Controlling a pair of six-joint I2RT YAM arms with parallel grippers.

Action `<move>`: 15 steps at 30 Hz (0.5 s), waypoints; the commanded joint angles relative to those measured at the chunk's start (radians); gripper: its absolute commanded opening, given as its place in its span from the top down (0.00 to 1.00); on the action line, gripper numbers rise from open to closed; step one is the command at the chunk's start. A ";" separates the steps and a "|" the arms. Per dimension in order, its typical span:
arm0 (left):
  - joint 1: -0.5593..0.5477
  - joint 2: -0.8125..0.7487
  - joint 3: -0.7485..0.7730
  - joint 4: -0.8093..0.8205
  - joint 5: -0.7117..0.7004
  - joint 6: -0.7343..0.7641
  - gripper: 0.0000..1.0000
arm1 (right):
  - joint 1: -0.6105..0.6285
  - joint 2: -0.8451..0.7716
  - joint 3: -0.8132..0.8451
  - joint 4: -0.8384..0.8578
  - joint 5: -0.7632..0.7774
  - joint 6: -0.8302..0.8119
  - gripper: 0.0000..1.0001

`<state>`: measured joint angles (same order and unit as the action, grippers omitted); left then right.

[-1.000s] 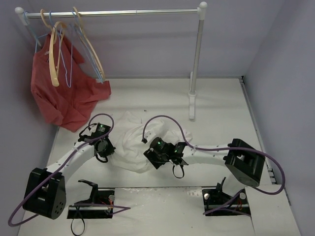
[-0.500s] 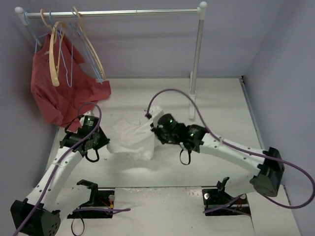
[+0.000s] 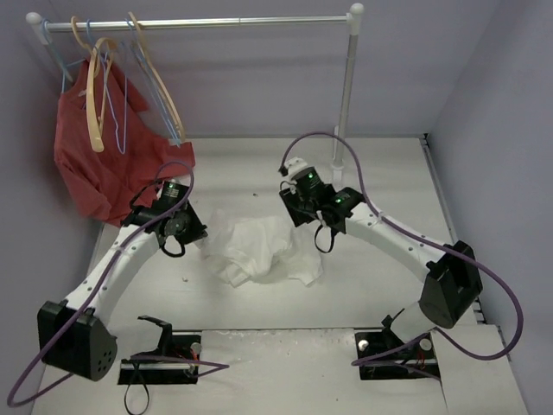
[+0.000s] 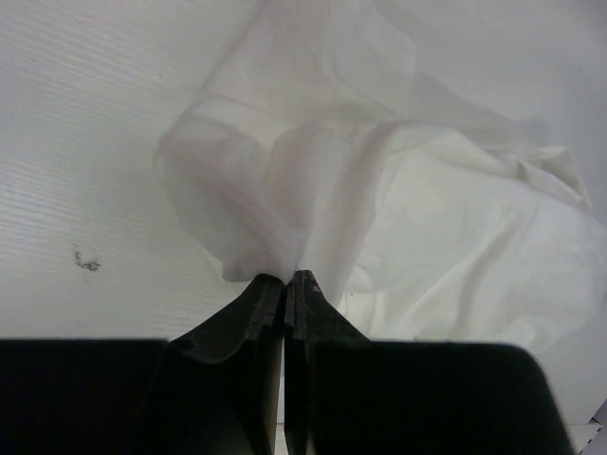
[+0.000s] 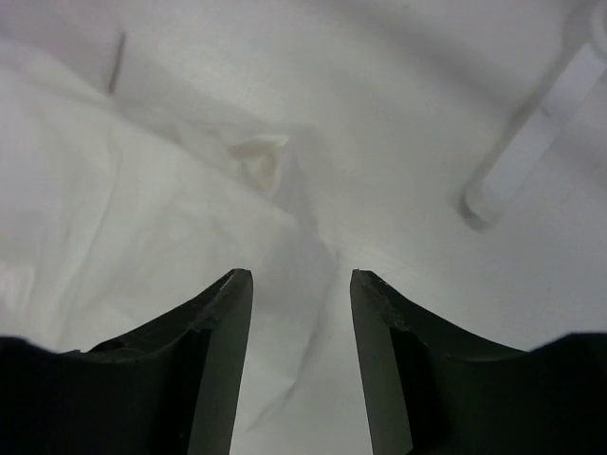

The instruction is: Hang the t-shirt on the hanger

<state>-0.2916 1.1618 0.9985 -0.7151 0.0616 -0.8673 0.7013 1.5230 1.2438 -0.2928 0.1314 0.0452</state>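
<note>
The white t-shirt (image 3: 259,251) lies crumpled on the table between my two arms. My left gripper (image 3: 200,238) is at its left edge. In the left wrist view the gripper (image 4: 285,278) is shut on a fold of the t-shirt (image 4: 398,190), which hangs from the fingertips. My right gripper (image 3: 292,214) is open just behind the shirt's right side. In the right wrist view the gripper (image 5: 301,277) is empty, with the t-shirt (image 5: 142,227) lying below it. The tan wooden hanger (image 3: 164,97) hangs from the rack at the back left, far from both grippers.
A white clothes rack (image 3: 207,22) spans the back, and its upright pole (image 3: 346,95) and foot (image 3: 337,186) stand just right of my right gripper. A red garment (image 3: 104,169), thin blue wire hangers (image 3: 121,112) and a paler cream hanger (image 3: 93,121) hang at the rack's left end.
My right gripper has let go of the t-shirt and moved back toward the rack pole. The shirt has dropped into a heap. My left gripper has moved right and back, still holding it.
</note>
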 commanded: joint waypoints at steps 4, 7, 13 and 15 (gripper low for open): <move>-0.004 0.068 0.002 0.114 0.032 -0.056 1.00 | 0.204 -0.122 -0.090 0.130 -0.067 0.047 0.53; -0.004 0.093 0.003 0.114 0.024 -0.062 1.00 | 0.256 -0.172 -0.159 0.187 -0.119 0.065 0.55; -0.003 0.122 0.012 0.111 -0.012 -0.062 1.00 | 0.355 -0.169 -0.210 0.225 -0.122 0.071 0.55; -0.003 0.136 0.025 0.108 -0.016 -0.059 1.00 | 0.382 -0.135 -0.236 0.257 -0.122 0.068 0.53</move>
<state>-0.2935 1.2964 0.9848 -0.6395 0.0700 -0.9169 1.0405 1.3663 1.0321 -0.1287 0.0208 0.1047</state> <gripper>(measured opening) 0.047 0.463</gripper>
